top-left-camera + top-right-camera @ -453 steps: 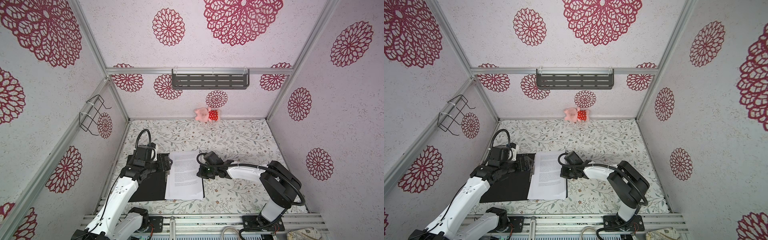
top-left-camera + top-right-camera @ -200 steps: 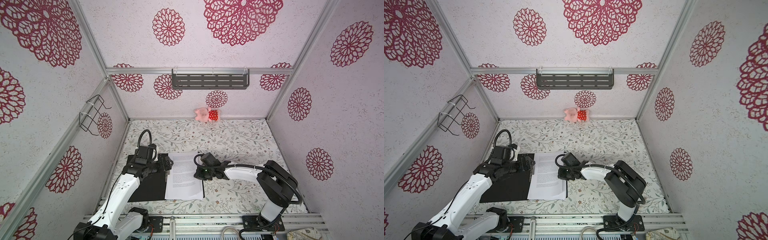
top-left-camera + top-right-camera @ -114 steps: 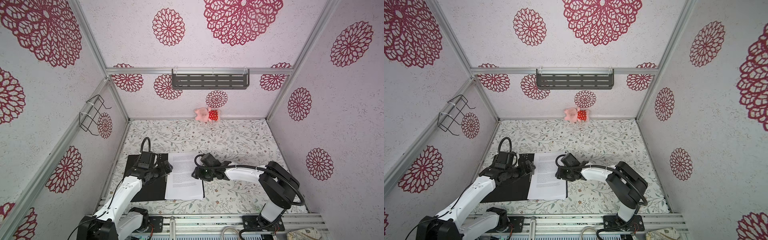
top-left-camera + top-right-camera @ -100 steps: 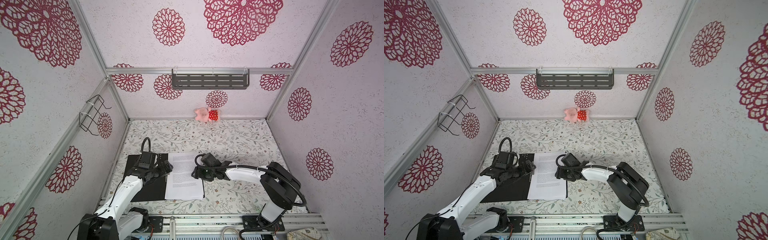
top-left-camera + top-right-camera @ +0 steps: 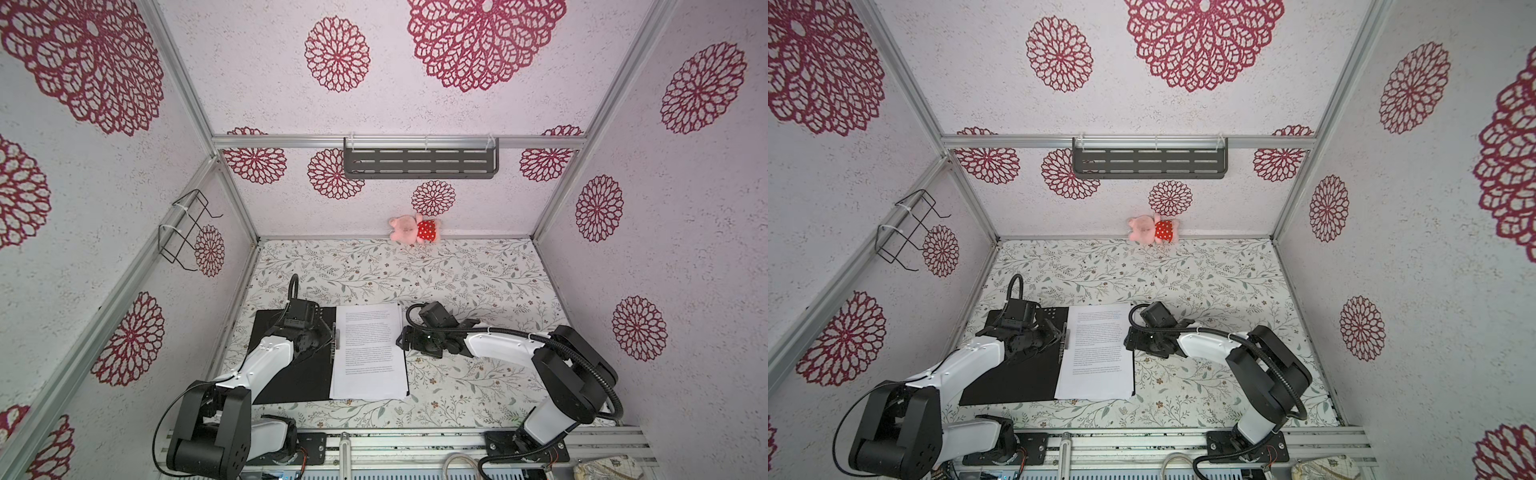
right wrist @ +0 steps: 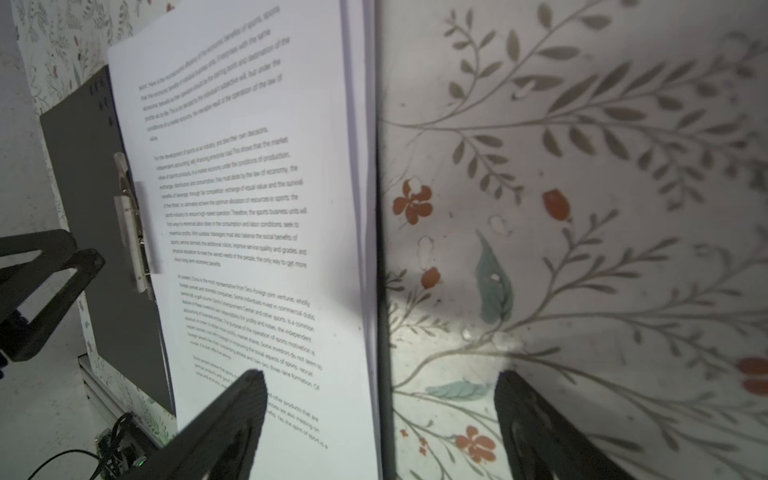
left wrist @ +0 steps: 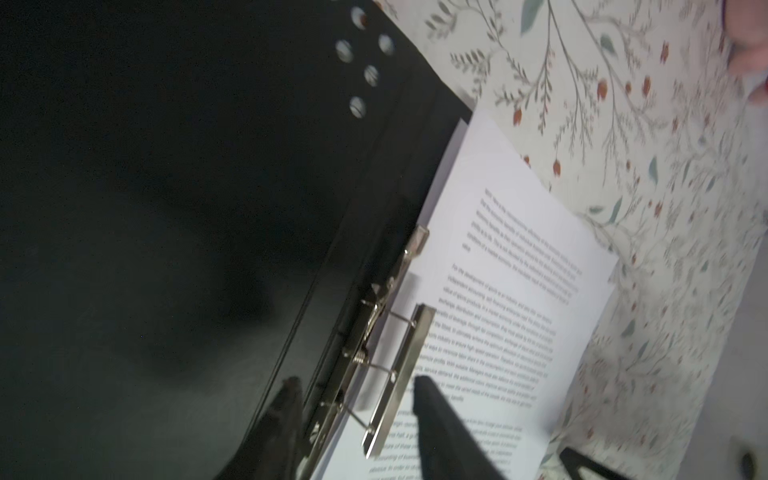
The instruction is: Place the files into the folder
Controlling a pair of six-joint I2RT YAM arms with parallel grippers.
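1. Left gripper [image 7: 355,384] stood narrow astride the spine clip [image 7: 399,365]; grip unclear. Right gripper [image 6: 379,374] was spread wide over the files' [image 5: 370,353] right edge.
2. Plush toy [image 5: 411,228] sat well apart, at the back wall.
3. Files lay flat in the open folder [image 5: 303,382], long axis front-to-back, heading toward the back wall.

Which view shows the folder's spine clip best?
Left wrist: the spine clip is close up, springs and bar visible over the files' edge. Right wrist shows it small and blurred; both top views, just a thin sliver.

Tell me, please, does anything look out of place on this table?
A pink plush toy lies at the back wall, far from the files and folder; nothing else stands out.
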